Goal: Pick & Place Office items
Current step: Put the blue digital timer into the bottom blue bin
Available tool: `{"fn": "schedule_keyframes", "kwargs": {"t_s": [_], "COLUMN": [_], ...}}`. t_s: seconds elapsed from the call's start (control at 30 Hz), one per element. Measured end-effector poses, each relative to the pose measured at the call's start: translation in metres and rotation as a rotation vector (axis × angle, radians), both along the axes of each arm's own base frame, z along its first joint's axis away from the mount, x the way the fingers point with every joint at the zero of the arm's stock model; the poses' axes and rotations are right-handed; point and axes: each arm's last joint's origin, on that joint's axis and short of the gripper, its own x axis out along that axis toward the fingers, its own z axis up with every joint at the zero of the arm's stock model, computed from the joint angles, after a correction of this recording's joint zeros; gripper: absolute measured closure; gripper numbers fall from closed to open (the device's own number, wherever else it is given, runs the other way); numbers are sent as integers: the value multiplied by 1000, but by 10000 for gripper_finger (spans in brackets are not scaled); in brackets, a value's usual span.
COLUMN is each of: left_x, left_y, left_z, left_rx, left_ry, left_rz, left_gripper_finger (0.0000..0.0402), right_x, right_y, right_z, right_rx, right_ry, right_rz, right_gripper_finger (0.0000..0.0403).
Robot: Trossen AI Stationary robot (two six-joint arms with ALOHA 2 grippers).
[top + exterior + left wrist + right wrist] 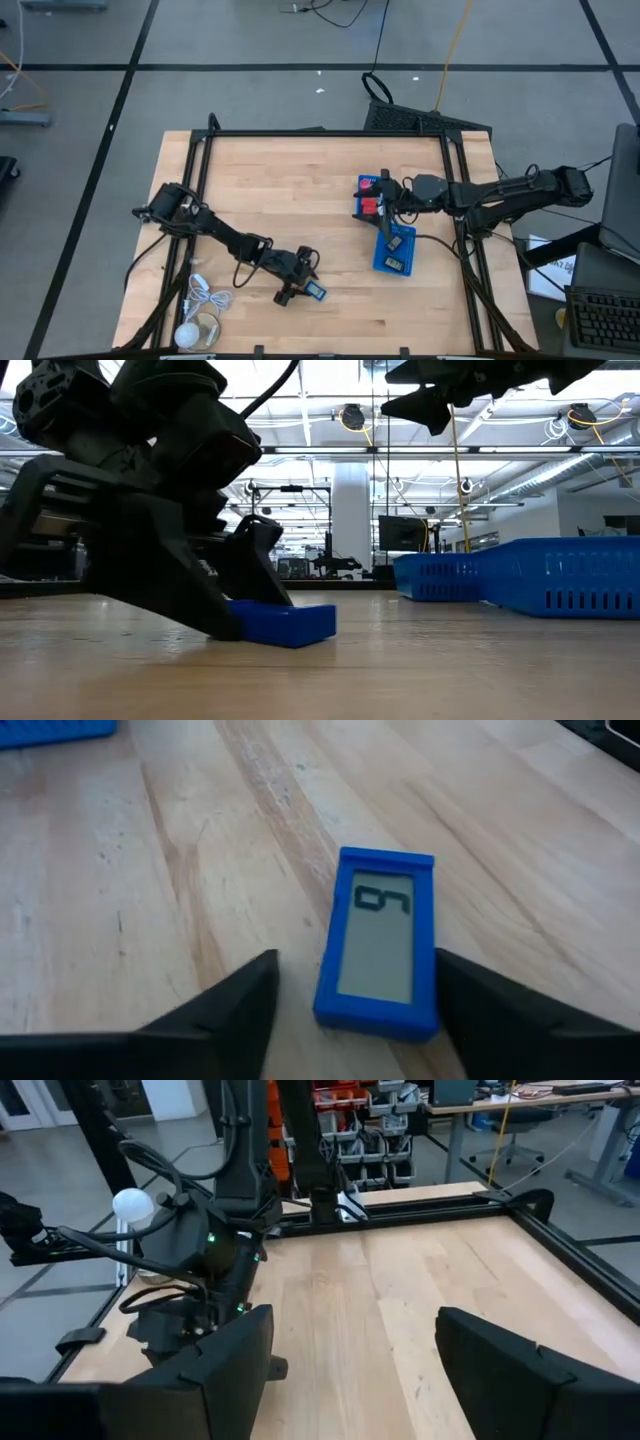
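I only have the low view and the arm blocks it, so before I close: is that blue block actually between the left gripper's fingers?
Observer: Yes. The left wrist view shows the flat blue rectangular device with a grey display lying between the left gripper's open fingers.
Operator: And where is the right arm?
Observer: The right gripper hangs open and empty over the blue plastic trays, on the table's right side.

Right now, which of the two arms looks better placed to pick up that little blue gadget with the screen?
The left. Its gripper sits low on the table with open fingers either side of the blue gadget. The right gripper hovers, open, over the blue trays across the table.
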Motion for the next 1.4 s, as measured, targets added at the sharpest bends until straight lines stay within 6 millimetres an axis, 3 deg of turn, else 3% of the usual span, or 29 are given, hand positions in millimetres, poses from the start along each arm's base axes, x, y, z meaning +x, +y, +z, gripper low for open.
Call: {"fn": "schedule_keyframes", "kwargs": {"t_s": [0.2,0.33,0.47,0.6,0.77,0.93,1.13,1.4], "left_x": [1,1,-1,-7,-15,-18,-18,-18], "left_y": [3,11,16,27,40,46,49,51], "left_z": [1,18,58,92,126,135,133,132], "left_rx": [28,150,357,603,742,790,803,825], "left_ry": [-8,-83,-262,-365,-452,-465,-440,-414], "left_rz": [17,56,132,244,325,325,326,365], "left_gripper_finger": [250,250,250,250,250,250,250,250], "right_x": [0,0,6,23,47,67,77,75], "right_y": [0,0,0,4,8,8,0,-6], "right_z": [0,-1,-9,-27,-49,-67,-80,-74], "right_rx": [84,157,228,280,310,372,432,440], "right_ry": [0,9,48,86,48,-46,-60,-110], "right_rz": [-15,-25,-43,-82,-108,-86,-45,-105], "right_gripper_finger": [136,136,136,136,136,136,136,144]}}
